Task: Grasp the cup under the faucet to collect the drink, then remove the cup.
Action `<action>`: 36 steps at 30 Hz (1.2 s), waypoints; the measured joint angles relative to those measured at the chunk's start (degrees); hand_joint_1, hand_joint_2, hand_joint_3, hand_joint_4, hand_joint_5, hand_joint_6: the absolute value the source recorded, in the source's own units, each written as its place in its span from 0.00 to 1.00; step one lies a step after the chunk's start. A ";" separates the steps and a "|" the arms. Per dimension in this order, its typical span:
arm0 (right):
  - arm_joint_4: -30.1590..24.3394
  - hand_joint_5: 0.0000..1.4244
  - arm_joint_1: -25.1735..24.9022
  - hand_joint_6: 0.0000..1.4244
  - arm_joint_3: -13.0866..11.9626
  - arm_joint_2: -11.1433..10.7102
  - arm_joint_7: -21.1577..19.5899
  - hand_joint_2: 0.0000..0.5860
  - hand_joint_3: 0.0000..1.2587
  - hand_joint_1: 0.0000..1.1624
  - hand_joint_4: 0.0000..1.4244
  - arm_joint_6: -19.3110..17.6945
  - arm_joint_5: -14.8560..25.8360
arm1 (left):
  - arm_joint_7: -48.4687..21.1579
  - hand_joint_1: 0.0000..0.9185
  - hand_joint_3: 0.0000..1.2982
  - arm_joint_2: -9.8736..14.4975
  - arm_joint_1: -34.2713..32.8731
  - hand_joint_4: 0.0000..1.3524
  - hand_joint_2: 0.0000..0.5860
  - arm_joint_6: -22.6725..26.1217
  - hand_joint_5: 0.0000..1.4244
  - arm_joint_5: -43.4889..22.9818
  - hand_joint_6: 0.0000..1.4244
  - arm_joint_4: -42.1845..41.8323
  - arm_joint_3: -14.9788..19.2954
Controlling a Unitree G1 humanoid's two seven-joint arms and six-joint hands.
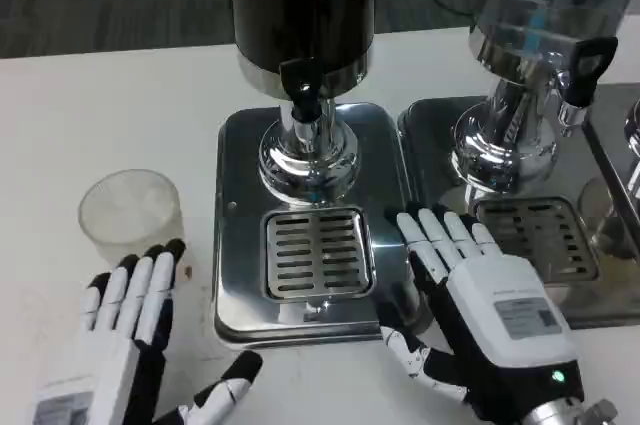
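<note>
A clear frosted plastic cup [131, 216] stands upright on the white table, left of the dispenser's steel base [232, 275]. The dark drink dispenser [302, 5] has a black faucet [301, 80] above a slotted drip grate [317, 253], which has nothing on it. My left hand [120, 330] hovers flat and open over the table just below the cup, fingertips almost at its base. My right hand [480, 295] rests open over the right edge of the steel base, fingers pointing away from me.
A second dispenser [530, 35] with its own faucet [580, 65] and steel tray [540, 235] stands at the right, close to my right hand. The white table [100, 115] stretches out to the left and behind the cup.
</note>
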 measured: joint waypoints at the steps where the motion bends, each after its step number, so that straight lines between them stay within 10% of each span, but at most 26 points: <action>1: 0.00 0.00 0.00 0.00 0.15 0.08 0.01 0.78 0.03 0.37 0.00 0.09 -0.06 | 0.48 0.00 0.00 0.04 0.14 0.00 0.30 -0.52 0.00 -0.31 0.00 -0.02 0.50; 20: -0.43 0.00 1.32 0.03 0.41 1.35 -0.46 0.80 0.08 0.38 0.00 2.29 -1.02 | 4.95 0.00 0.16 -3.09 -6.27 0.03 0.18 -9.13 0.13 -13.84 0.06 4.81 12.21; 24: -0.88 0.00 1.83 0.04 -0.18 1.45 -0.45 0.80 0.10 0.39 0.00 2.30 -0.89 | 5.03 0.00 0.01 -5.03 -9.93 0.00 0.08 -8.21 0.08 -17.28 0.04 8.78 14.44; 36: -1.31 0.00 2.44 0.05 -1.02 1.60 0.27 0.80 0.11 0.39 0.00 3.02 0.15 | -0.85 0.00 0.00 -4.71 -18.55 0.00 0.00 -5.59 0.02 -21.81 0.00 23.29 14.27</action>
